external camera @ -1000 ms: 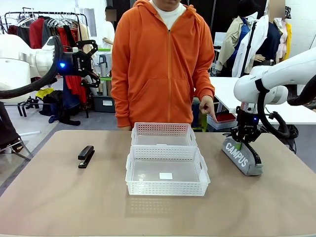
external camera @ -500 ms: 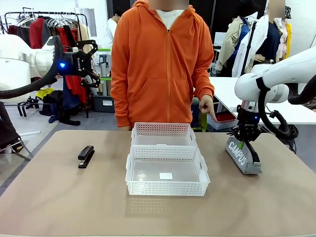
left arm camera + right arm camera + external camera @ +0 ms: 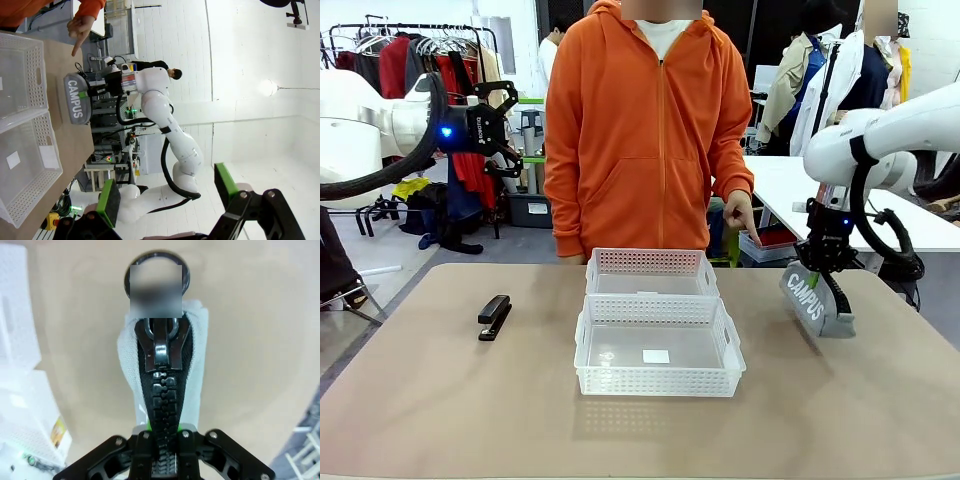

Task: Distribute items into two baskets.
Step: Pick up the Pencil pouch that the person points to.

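We clamped our right gripper (image 3: 825,270) on the pouch (image 3: 813,298) along its zipper to lift it toward a basket (image 3: 655,300); our left gripper (image 3: 510,128) hung spread.

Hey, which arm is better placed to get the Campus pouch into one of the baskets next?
Right. Its jaws are shut on the pouch, which is tilted with one end raised, a short way to the right of the baskets. The left arm hangs raised at the far side, jaws open, holding nothing.
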`<state>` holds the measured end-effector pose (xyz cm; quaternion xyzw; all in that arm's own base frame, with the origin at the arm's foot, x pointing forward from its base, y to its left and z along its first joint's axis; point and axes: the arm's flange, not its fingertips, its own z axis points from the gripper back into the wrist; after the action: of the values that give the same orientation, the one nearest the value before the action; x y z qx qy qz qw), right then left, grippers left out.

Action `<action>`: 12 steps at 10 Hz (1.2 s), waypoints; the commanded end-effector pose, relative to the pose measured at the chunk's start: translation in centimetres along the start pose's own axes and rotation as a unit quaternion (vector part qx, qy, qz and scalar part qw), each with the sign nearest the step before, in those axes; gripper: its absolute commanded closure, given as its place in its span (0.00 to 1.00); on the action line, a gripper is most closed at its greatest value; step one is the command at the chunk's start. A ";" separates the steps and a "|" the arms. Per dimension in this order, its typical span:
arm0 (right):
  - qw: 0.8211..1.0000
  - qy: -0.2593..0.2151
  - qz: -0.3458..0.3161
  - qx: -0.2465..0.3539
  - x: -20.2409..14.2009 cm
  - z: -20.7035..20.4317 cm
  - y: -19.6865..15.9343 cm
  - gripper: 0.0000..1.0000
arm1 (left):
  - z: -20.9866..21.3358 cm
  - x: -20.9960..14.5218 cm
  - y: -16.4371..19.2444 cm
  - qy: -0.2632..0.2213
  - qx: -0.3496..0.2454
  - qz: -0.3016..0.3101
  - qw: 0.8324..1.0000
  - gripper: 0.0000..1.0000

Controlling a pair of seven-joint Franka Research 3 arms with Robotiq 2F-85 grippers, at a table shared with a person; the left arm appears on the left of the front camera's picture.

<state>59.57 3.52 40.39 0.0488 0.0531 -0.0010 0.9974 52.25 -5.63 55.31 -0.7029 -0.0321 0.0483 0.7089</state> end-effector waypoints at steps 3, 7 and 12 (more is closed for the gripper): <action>0.999 0.003 -0.041 0.028 -1.7 7.4 1.0 1.00 | 0.1 0.0 -0.2 -0.001 -0.002 -0.001 1.000 0.00; 0.999 -0.011 -0.034 0.037 -2.5 13.8 1.8 1.00 | 0.1 0.0 -0.2 -0.001 -0.002 -0.001 1.000 0.00; 0.997 -0.062 -0.032 0.022 -4.3 22.1 3.4 1.00 | 0.1 0.0 -0.2 -0.001 -0.002 -0.001 1.000 0.00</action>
<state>57.52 4.46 62.12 0.0753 -0.0066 -0.0283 0.9967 52.25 -5.63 55.31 -0.7029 -0.0321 0.0483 0.7089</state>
